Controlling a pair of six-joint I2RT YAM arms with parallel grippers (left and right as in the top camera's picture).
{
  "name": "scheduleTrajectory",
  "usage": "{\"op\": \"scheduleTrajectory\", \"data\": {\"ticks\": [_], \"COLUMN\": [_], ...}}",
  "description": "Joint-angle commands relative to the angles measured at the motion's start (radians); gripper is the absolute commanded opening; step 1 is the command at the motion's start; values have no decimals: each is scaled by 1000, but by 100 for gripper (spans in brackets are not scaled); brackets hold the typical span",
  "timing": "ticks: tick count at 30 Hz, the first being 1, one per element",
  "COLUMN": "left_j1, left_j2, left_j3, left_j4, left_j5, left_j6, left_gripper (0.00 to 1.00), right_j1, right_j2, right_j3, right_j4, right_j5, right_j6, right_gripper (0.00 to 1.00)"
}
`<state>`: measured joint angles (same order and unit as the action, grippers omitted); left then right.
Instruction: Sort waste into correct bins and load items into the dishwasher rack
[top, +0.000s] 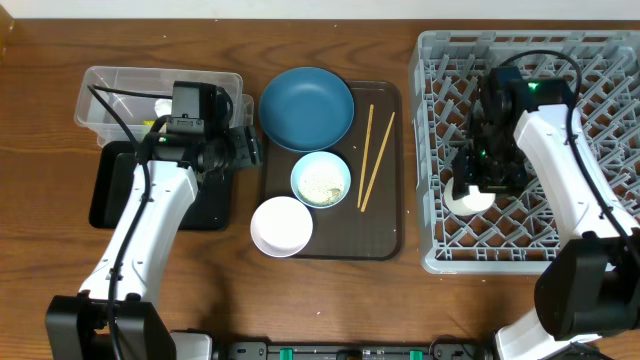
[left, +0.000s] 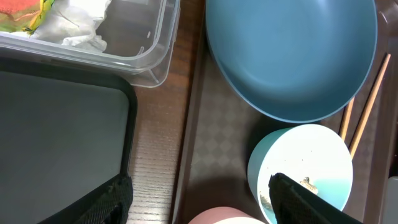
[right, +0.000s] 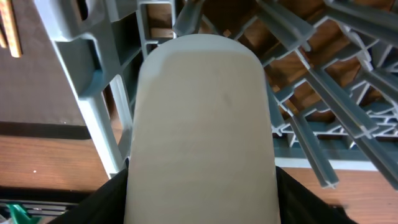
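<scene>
My left pincer (top: 246, 148) hangs over the free wood strip (left: 155, 155) between black tray (top: 110, 195) and brown tray (top: 385, 210). Blue plate (top: 306, 107), light blue bowl (top: 320, 180), white bowl (top: 281, 226) block that tray's left side.

Even, bright light is falling from above in the overhead view, throwing soft shadows on the table (top: 350, 300). The white cup (right: 202, 124) is filling the right wrist view, slightly blurred.

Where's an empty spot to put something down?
The black tray beside the tub looks bare. So is the table in front of the brown tray. That tray is crowded: plate, blue bowl, white bowl, chopsticks. The rack's far right corner looks free.
</scene>
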<state>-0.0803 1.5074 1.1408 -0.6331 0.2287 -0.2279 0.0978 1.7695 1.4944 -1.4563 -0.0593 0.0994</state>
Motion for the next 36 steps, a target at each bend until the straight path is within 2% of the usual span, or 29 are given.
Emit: {"op": "scheduleTrajectory", "data": {"ticks": [1,8,15,26,31,36], "left_j1": [1,1,1,1,1,1], "left_j2": [-3,-3,-3,-4,-3,-3], "left_j3": [-8,-8,-8,-8,-8,-8], "left_j4": [-8,-11,-14,-15,-15,-18], "left_j5": [-13,-13,-13,-13,-13,-13], "left_j6": [13,13,13,13,13,13], "left_gripper": [73,73,73,73,73,73], "right_j1": [15,15,15,28,97,211], "right_j2": [0,0,0,-18,-16,-11], "right_j3": [-11,-11,2,249,277,253], "right_j4": [6,24,43,44,163,320], "right_j5": [2,2,-1,-59,-157,-139], "right_j6": [-9,-3,0,0,15,97], "right_gripper": [74,77,74,72,68,63]}}
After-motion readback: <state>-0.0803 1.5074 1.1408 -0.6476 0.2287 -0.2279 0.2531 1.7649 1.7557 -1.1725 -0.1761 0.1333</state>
